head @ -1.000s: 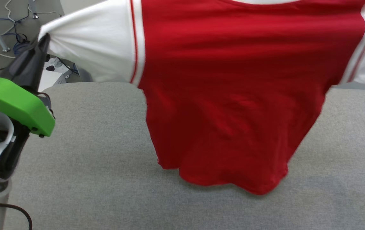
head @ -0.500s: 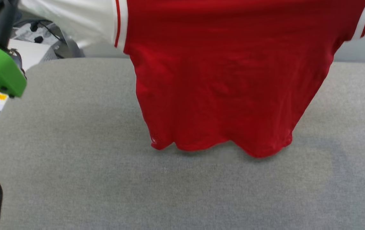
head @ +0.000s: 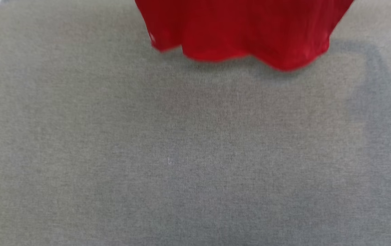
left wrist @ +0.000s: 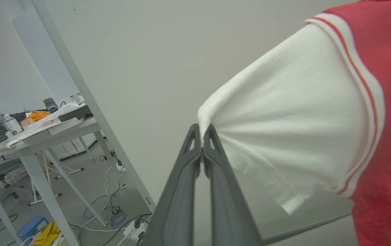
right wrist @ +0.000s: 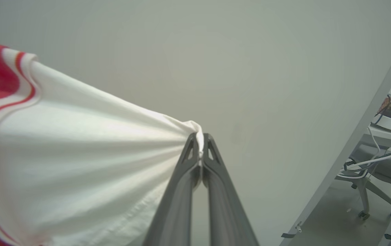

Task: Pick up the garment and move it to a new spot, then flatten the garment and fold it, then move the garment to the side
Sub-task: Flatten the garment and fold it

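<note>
**A:** Where was the shirt (head: 243, 30) at that moment?

**B:** You had it hanging between both tools. Your left tool (left wrist: 202, 143) was pinched tight on the tip of one white sleeve (left wrist: 284, 119), with the cloth fanning out to that tool's right. Your right tool (right wrist: 200, 147) was clamped the same way on the other sleeve (right wrist: 79, 143), cloth spreading to its left. The red hem hung below both, close over the grey tabletop (head: 181, 153). I couldn't tell whether it touched.

**A:** How should you have laid it down?

**B:** I judged you needed both tools level and well apart, the cloth taut, and the hem landing first.

**A:** Any containers?

**B:** Just a blue box (left wrist: 31, 226) on the floor, off to the left tool's lower left. Its contents were too small to make out.
</note>
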`<state>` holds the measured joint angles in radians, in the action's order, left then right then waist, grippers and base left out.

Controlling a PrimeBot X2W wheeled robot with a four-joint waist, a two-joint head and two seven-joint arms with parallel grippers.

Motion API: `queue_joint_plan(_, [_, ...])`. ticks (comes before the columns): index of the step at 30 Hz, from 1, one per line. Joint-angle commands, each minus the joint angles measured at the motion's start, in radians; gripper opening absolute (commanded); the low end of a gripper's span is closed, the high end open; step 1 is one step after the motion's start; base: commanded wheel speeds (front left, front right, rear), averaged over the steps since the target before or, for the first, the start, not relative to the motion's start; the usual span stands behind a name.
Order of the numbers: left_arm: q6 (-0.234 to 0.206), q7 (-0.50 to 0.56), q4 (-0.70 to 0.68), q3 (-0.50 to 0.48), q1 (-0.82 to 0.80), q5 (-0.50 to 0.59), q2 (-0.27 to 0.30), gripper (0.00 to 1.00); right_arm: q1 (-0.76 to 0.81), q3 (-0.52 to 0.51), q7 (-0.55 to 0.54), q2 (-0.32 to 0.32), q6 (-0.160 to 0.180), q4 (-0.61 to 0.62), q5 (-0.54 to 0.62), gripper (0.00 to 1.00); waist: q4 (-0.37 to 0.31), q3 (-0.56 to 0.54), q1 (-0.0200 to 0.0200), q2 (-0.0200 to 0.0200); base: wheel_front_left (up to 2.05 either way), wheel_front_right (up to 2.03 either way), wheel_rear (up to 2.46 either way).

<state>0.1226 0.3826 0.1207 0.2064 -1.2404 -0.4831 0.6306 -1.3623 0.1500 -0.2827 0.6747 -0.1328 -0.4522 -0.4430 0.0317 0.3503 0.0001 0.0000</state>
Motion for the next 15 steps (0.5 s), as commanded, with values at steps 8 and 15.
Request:
queue_joint_plan(8, [0.005,-0.168,0.273,0.07,-0.345,0.079,-0.051,0.0,-0.274,-0.024,0.201,-0.08,0.002,-0.247,0.128,0.0,-0.021,0.237,-0.0001,0.0,0.0,0.0,0.0])
queue_joint_plan(15, [0.007,-0.318,0.475,0.126,-0.475,0.096,-0.089,0.0,-0.383,-0.056,0.344,-0.14,0.002,-0.407,0.19,0.0,-0.018,0.274,-0.0001,0.0,0.0,0.0,0.0])
